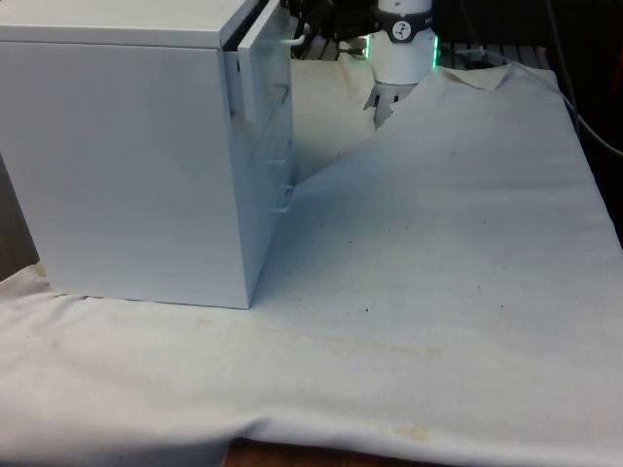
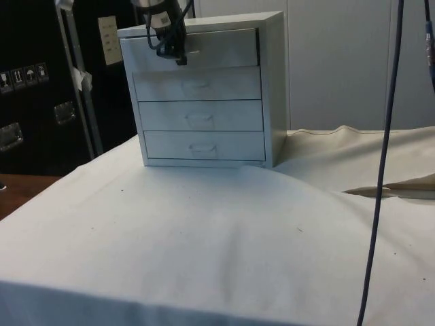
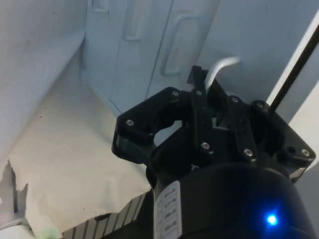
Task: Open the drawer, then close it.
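The top drawer (image 2: 194,49) of the white chest of drawers (image 2: 204,95) is what we are working on, and it sits slightly proud of the chest's front face, pulled out a little way while the three drawers below it lie flush. In the front view we see the same thing from the chest's side: the top drawer's front panel (image 1: 265,58) stands out from the chest's body with a dark gap behind it. Our gripper (image 2: 178,53) is at the top drawer's handle (image 3: 219,69), and in the wrist view the fingers (image 3: 197,92) are drawn close together around that pale curved handle, so we judge that they have hold of it. The handle runs crosswise along the drawer's front, and the drawer slides straight out of, or back into, the chest along a line square to that face; the gripper stands on the outer side of the face, so a pull away from the chest opens it further and a push toward the chest shuts it. We judge the opening as only begun. In the front view the picture's top edge cuts off part of the gripper, and we cannot tell how deep the drawer is or what lies inside it. In the side view the gripper covers the handle itself. The chest stands on the white cloth (image 2: 204,231), near its far edge in the side view.
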{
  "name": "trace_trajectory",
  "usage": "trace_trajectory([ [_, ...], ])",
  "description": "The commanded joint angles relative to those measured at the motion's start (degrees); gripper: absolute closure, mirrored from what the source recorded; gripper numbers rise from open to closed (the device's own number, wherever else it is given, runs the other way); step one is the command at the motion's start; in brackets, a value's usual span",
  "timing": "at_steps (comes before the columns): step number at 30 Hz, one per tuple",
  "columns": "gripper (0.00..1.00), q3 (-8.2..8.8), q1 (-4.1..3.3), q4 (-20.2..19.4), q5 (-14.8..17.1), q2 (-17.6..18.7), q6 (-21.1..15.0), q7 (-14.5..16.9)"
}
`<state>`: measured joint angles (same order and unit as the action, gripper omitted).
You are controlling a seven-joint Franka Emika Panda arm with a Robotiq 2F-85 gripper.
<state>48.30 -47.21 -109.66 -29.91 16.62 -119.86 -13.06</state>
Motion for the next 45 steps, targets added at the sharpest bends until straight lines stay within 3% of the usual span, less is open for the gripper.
trace_trajectory([
  [1, 1.0, -0.06, -0.11, 0.11, -0.17, 0.06, 0.29, -0.17],
  [5, 1.0, -0.63, -0.86, 0.86, -1.66, 0.17, 1.95, -1.6],
  [9, 1.0, -1.43, -0.97, 1.26, -2.46, 0.23, 3.09, -2.64],
  [10, 1.0, -1.49, -0.57, 0.86, -1.95, 0.06, 2.46, -2.35],
  [11, 1.0, -1.66, -1.03, 1.32, -2.64, 0.23, 3.38, -2.92],
  [13, 1.0, -2.29, -1.2, 1.6, -3.15, 0.29, 4.24, -3.72],
  [19, 1.0, -3.78, -1.43, 2.23, -3.95, 0.63, 5.96, -5.56],
  [20, 1.0, -3.84, -1.09, 1.83, -3.72, 0.4, 5.27, -5.33],
  [22, 1.0, -4.3, -1.55, 2.41, -4.07, 0.74, 6.42, -6.13],
  [27, 1.0, -5.61, -1.49, 2.81, -4.01, 1.15, 7.39, -7.45],
  [28, 1.0, -5.96, -1.2, 2.52, -3.9, 0.97, 7.05, -7.62],
  [29, 1.0, -6.19, -1.55, 2.92, -3.95, 1.38, 7.68, -8.08],
  [38, 1.0, -7.96, -1.32, 2.75, -3.9, 2.46, 7.39, -10.77],
  [45, 1.0, -9.85, -1.55, 3.44, -3.61, 3.44, 8.65, -13.18],
])
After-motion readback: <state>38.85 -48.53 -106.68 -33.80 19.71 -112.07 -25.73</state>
